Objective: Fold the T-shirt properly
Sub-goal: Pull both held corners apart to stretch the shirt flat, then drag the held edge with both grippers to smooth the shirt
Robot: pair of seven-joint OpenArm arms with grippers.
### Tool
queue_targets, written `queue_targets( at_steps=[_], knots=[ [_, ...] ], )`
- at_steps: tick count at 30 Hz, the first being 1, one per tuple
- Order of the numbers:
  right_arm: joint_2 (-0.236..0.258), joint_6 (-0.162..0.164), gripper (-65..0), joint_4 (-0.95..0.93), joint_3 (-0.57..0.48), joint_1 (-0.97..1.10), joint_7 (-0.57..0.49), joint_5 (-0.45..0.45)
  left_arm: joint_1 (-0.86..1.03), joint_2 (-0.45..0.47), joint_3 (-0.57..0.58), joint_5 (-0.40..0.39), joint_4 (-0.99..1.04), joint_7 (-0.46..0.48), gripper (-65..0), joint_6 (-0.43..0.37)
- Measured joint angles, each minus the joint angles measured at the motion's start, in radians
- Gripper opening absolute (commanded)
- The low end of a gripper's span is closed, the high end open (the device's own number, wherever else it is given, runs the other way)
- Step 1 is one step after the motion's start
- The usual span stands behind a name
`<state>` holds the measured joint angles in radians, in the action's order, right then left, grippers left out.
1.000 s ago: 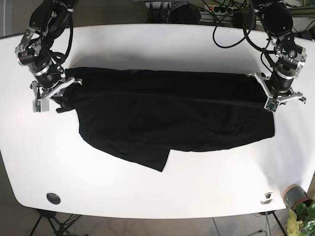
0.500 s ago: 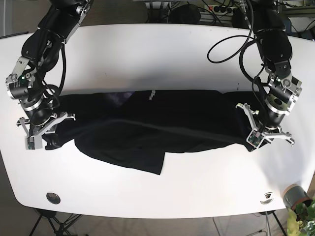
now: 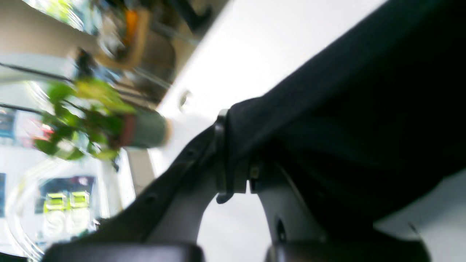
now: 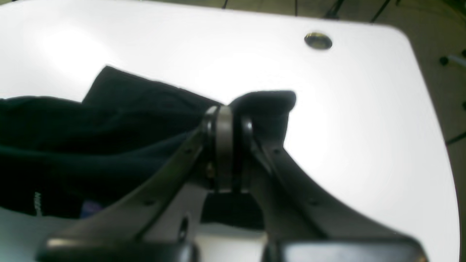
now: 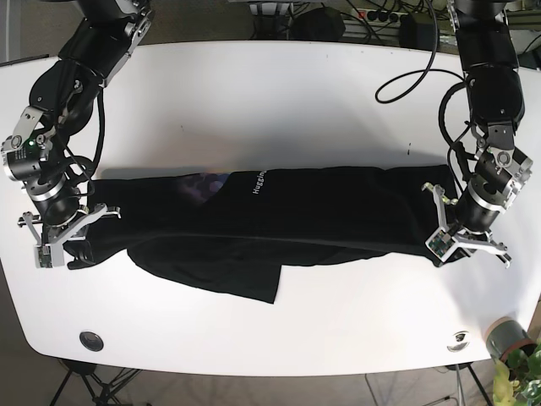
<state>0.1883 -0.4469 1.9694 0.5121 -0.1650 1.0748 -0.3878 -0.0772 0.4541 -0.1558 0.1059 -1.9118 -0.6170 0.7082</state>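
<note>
The black T-shirt (image 5: 279, 222) lies stretched across the white table (image 5: 296, 101), with white lettering showing near its middle. My left gripper (image 5: 457, 239) is on the base view's right and is shut on the shirt's right end. The left wrist view shows its fingers (image 3: 220, 153) pinching black cloth (image 3: 346, 109). My right gripper (image 5: 66, 239) is on the base view's left, shut on the shirt's left end. The right wrist view shows it (image 4: 225, 118) clamped on a bunched fold of the cloth (image 4: 109, 120). A loose flap hangs toward the front edge (image 5: 254, 283).
A potted plant (image 5: 511, 342) stands past the table's front right corner and shows blurred in the left wrist view (image 3: 145, 129). Round metal grommets sit near the front corners (image 5: 91, 341) (image 5: 460, 338); one shows in the right wrist view (image 4: 318, 40). Cables lie behind the table (image 5: 397, 25).
Both grippers have moved toward the table's front edge, carrying the shirt's far edge forward over itself. The shirt now forms a narrower band and white lettering has come into view.
</note>
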Motion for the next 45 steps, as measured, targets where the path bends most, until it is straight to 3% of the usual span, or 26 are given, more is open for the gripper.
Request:
queue_targets(
  at_steps=[2,8,13,16,25,30,34,42,45],
  knots=[
    [-0.002,0.0,-62.8,0.019,0.002,0.041,0.003,0.002,0.049,-0.005,0.0,-0.004,-0.013,-0.005,-65.0,0.002],
    [-0.008,-0.002,-62.8,0.035,0.006,0.145,0.003,-0.005,0.171,-0.095,-0.024,-0.013,-0.085,-0.187,-65.0,0.0],
    [-0.043,-0.005,-62.8,0.039,0.072,0.256,0.003,-0.115,0.284,-0.166,-0.16,-0.006,-0.089,-0.249,-65.0,-0.003],
    [-0.036,0.002,-62.8,0.04,0.1,0.317,0.004,-0.134,0.366,-0.187,-0.223,-0.003,-0.088,-0.281,-65.0,-0.001],
    [-0.042,-0.003,-62.8,0.04,0.098,0.447,0.0,-0.171,0.599,-0.208,-0.285,-0.013,-0.089,-0.28,-65.0,-0.001],
    [-0.048,0.002,-62.8,0.04,0.104,0.513,0.003,-0.172,0.676,-0.283,-0.357,-0.026,-0.089,-0.278,-65.0,0.001],
    [-0.076,-0.003,-62.8,0.04,0.162,0.564,-0.002,-0.277,0.712,-0.301,-0.404,-0.017,-0.089,-0.277,-65.0,0.0],
    [-0.079,-0.005,-62.8,0.04,0.233,0.669,0.0,-0.342,0.759,-0.323,-0.409,-0.028,-0.089,-0.273,-65.0,0.0],
    [-0.113,-0.002,-62.8,0.04,0.233,0.713,-0.016,-0.342,0.768,-0.361,-0.438,-0.027,-0.088,-0.273,-65.0,0.0]
  ],
)
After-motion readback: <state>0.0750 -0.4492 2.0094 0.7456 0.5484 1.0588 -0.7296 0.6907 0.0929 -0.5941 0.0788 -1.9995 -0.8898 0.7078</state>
